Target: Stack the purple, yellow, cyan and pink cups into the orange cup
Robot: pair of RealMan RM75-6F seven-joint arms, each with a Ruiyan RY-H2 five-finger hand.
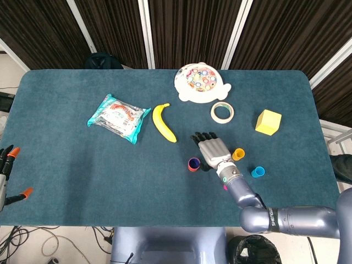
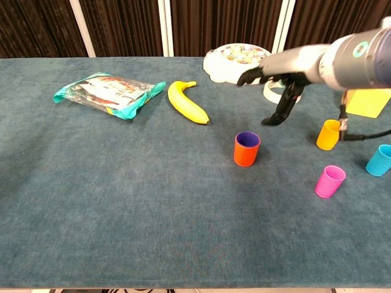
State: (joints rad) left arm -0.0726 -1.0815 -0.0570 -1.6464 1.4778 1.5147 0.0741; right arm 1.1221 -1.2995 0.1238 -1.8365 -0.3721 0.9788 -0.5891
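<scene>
Right hand hovers empty, fingers spread, above-right of the purple cup nested in orange cup

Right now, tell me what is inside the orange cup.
The purple cup sits nested inside the orange cup, only its rim showing at the top. The orange wall covers the rest of it, and the bottom inside cannot be seen. The right hand is off it.

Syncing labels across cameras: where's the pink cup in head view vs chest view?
Head view: the pink cup is almost wholly hidden under the right robot hand's wrist; only a pink sliver shows, lower right of centre.
Chest view: it stands in full sight at lower right, upright.
Shared landmark: the cyan cup just to its right.
</scene>
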